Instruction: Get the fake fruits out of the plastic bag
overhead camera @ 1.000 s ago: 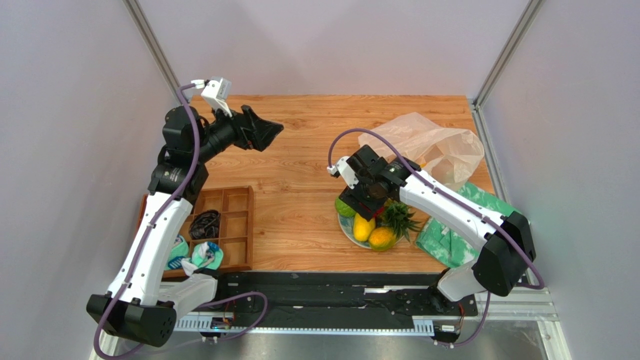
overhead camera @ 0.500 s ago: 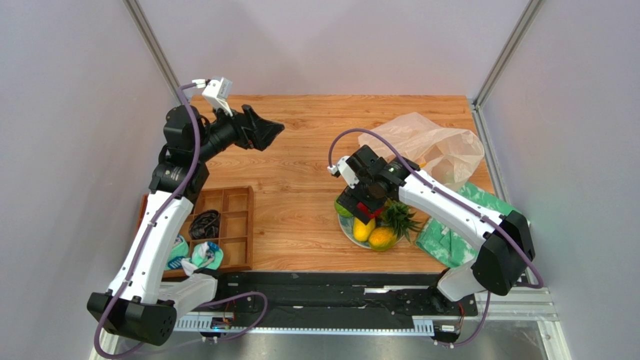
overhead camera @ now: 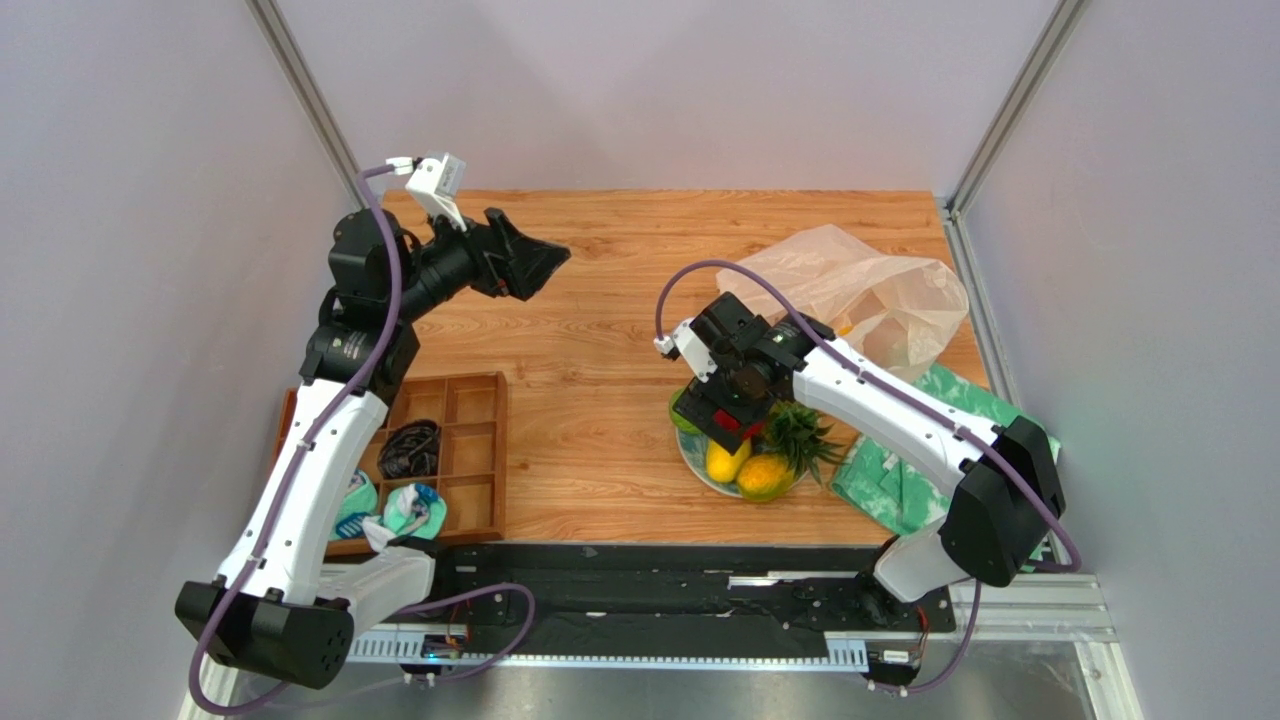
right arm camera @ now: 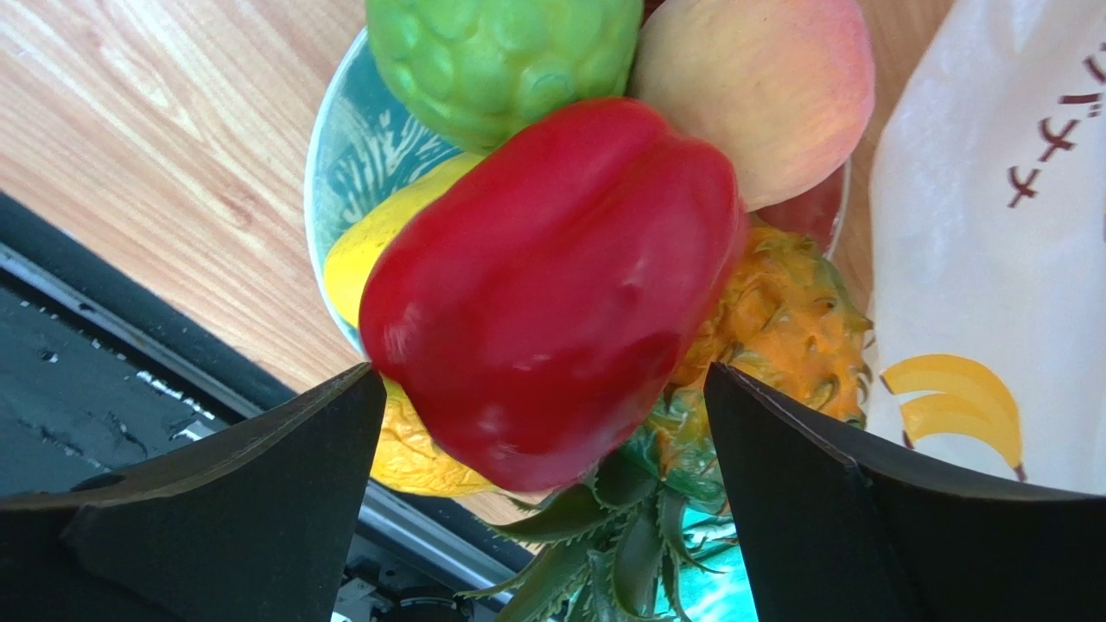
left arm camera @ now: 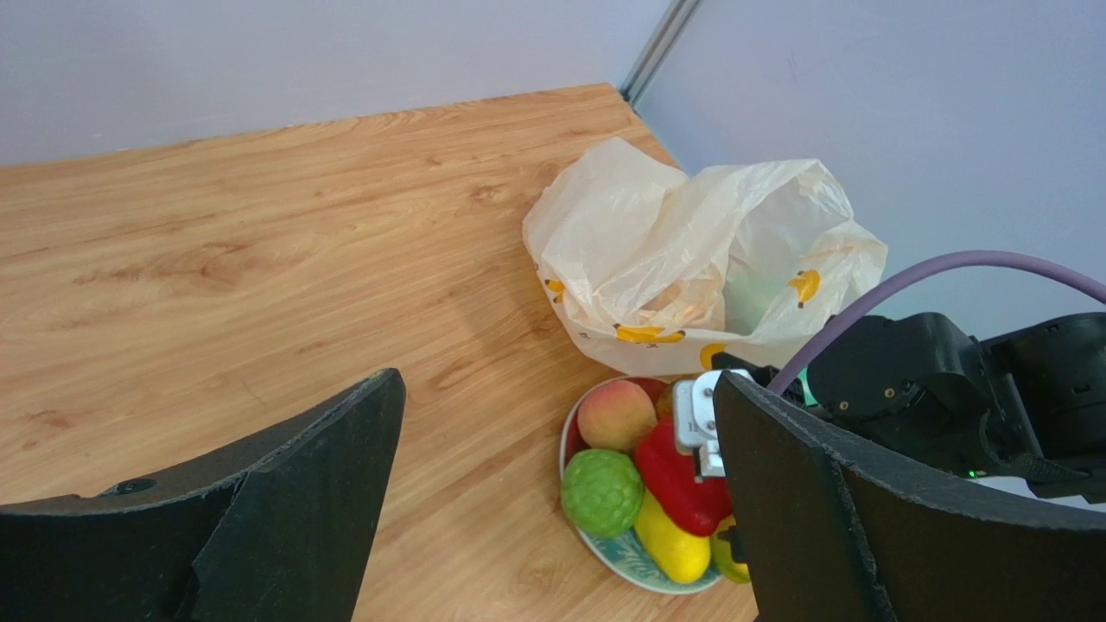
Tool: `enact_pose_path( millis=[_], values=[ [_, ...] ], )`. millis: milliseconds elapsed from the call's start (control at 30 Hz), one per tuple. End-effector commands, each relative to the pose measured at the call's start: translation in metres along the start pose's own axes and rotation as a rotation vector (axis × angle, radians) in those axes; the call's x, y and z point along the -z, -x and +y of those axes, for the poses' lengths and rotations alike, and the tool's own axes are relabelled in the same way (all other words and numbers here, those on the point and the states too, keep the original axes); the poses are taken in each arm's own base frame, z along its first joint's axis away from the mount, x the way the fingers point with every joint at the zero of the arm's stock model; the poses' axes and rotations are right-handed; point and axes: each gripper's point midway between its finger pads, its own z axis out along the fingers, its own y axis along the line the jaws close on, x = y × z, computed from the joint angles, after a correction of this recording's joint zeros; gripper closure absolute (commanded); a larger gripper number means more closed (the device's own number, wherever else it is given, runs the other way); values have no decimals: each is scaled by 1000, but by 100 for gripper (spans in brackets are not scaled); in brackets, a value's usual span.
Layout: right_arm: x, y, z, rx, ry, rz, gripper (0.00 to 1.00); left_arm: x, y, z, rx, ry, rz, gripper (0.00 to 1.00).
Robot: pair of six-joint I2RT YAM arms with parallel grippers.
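Nearly done: fake fruits (left arm camera: 643,473) piled on the plate (right arm camera: 348,143).
Your plastic bag (overhead camera: 849,285) lies slack just behind, contents unclear. The red bell pepper (right arm camera: 558,285) tops the pile under your right gripper (overhead camera: 726,408), jaws wide, empty; left gripper (overhead camera: 529,267) open too, well away.

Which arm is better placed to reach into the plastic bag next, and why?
Right. The right gripper hangs open over the plate, next to the plastic bag; the left gripper is raised far across the table.
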Motion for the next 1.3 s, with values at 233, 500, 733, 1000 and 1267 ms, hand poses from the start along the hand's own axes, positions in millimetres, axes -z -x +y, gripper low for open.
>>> enact_pose_path(
  millis=[233, 500, 733, 1000, 1267],
  values=[
    [11, 14, 5, 8, 31, -58, 0, -2, 8, -4, -4, -30, -26, 3],
    [54, 31, -1, 44, 39, -110, 0, -3, 9, -4, -5, -30, -21, 3],
    [105, 50, 2, -108, 225, -257, 0, -9, 7, -2, -6, -38, -5, 3],
    [134, -49, -70, -98, 169, -90, 56, -9, -8, 7, -91, -30, 51, 5],
    [91, -137, -71, 26, 321, 155, 85, -21, -23, 27, -129, 5, 128, 6]
  ],
)
